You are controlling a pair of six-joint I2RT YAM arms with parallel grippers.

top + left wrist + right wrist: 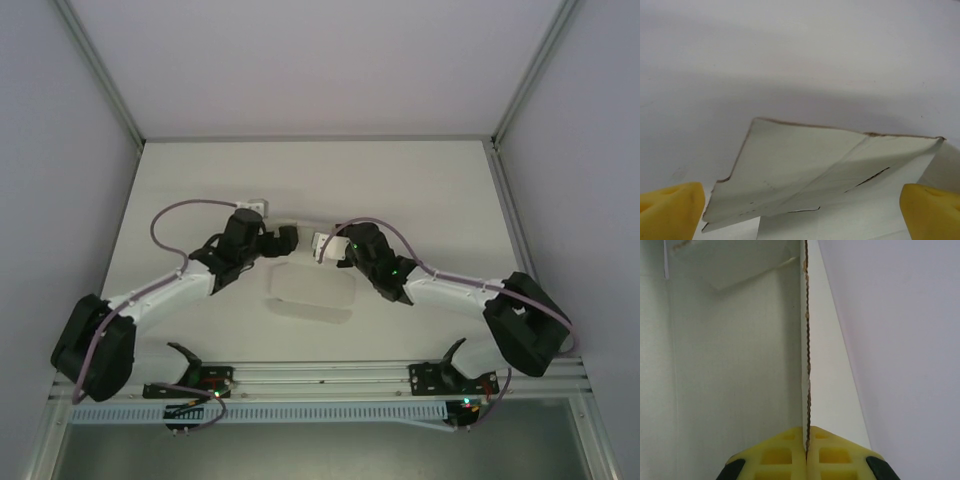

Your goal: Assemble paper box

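Our right gripper (807,432) is closed tight on the paper box (740,365): in the right wrist view its yellow pads (775,455) meet on a thin, ragged-edged panel that stands on edge and runs straight away from them, with a broad off-white face to one side. Our left gripper (801,195) stands wide open, its yellow fingers (672,210) far apart at the lower corners of the left wrist view, and a creased flap of the paper box (805,160) with brownish cut edges lies between and beyond them, untouched as far as we can see. From above, the paper box (312,292) sits about the middle of the tabletop (400,180), just nearer than the left gripper (287,238) and right gripper (322,247), which face each other closely.
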